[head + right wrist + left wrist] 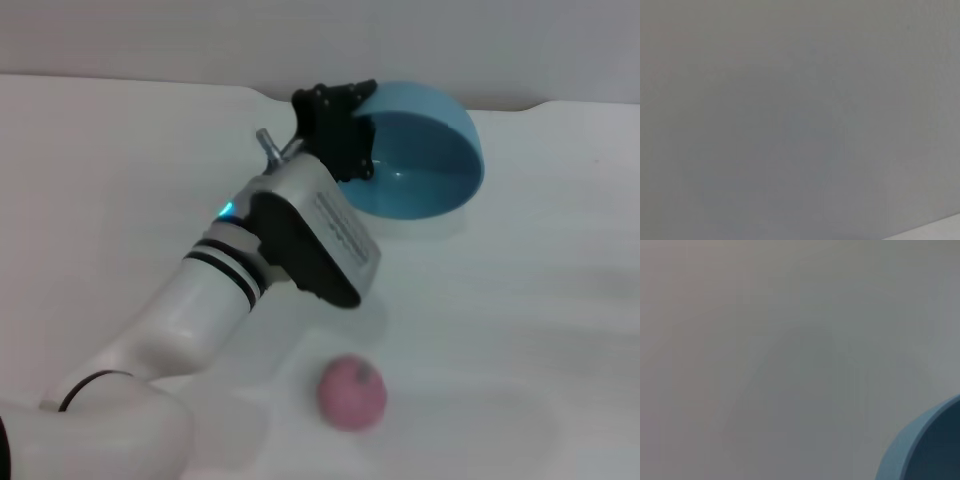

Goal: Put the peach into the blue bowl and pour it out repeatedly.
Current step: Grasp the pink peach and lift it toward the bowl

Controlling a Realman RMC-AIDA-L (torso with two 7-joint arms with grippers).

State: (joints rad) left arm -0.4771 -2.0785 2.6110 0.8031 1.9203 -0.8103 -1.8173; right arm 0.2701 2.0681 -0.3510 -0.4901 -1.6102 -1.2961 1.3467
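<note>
One Claw on a Tipped Bowl, the Peach Loose on the Bench

One arm does the work. The left claw (352,130) sits at the far middle of the white bench (560,330), its black fingers pinching the left side of the rim of the blue bowl (430,150). The bowl is tilted steeply, its mouth turned toward the near side, so its smooth inside shows, and nothing lies in it. In the left wrist view only a curved slice of that blue rim (920,450) shows at one corner. The right arm is nowhere in the head view, and its wrist view shows only plain grey surface, so I cannot tell how its claw stands.

The peach (352,392) rests alone on the bench, well nearer than the bowl and apart from it, close beside the left arm's forearm.

To my eye the pour is done and the fruit awaits its next trip. It looks light, round and matte: likely to roll at a nudge, yet less slippery than the bowl. A claw should come down from above and close across its widest middle, gently, since a real peach would bruise. The bowl looks stiff, light and glossy; a rim pinch can slip or let it swing, so righting it wants a slow wrist.
</note>
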